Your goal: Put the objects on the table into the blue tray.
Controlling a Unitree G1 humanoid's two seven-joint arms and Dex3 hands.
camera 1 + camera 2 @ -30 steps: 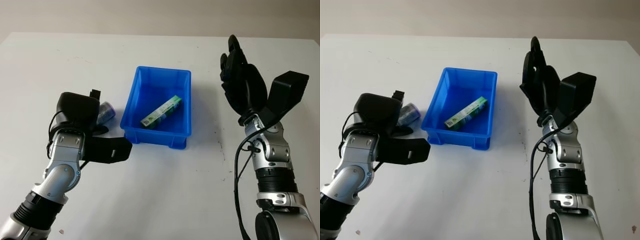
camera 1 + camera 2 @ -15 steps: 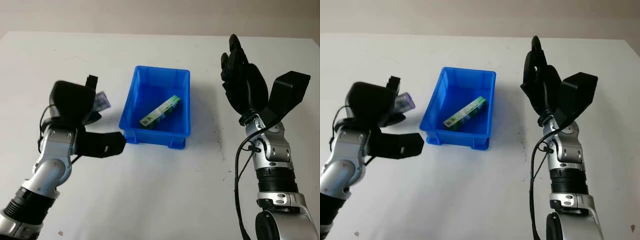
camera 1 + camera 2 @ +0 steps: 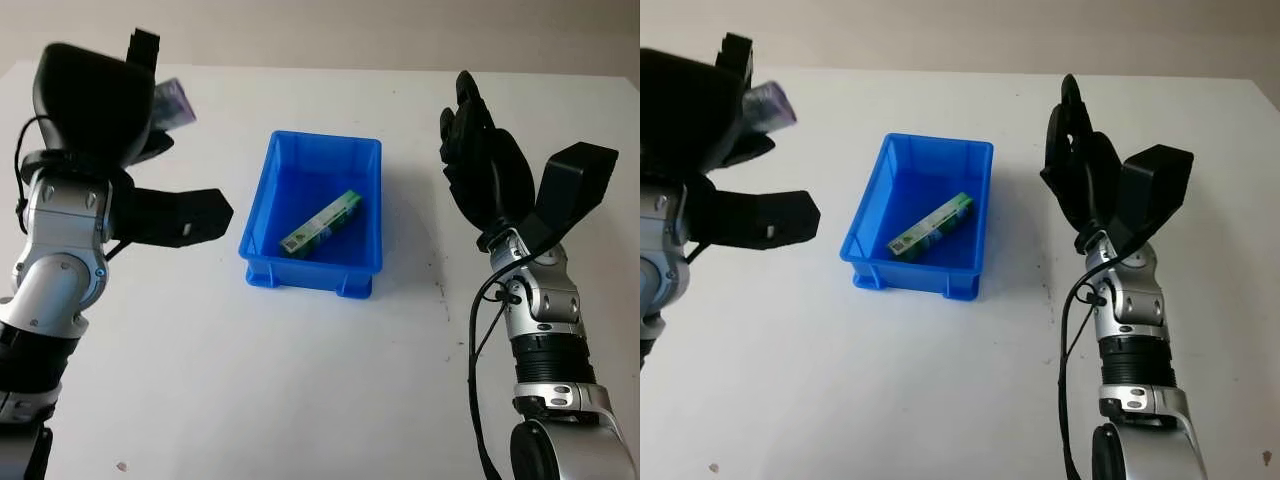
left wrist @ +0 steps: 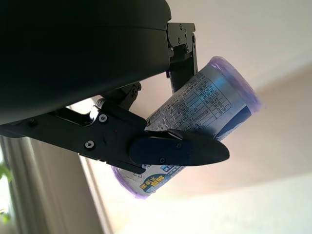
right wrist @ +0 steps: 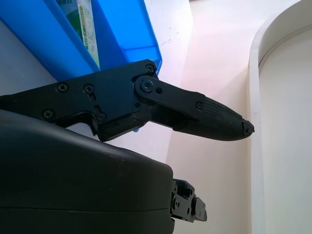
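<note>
left wrist view – left hand (image 4: pixel 161 131) gripping can (image 4: pixel 195 122)

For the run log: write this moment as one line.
left hand: shut on purple can, raised | right hand: open, beside blue tray | green box: in tray

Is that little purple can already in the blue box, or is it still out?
Still out. The left hand holds the purple can in the air, left of the blue tray, which holds a green box. The right hand is open, right of it.
</note>
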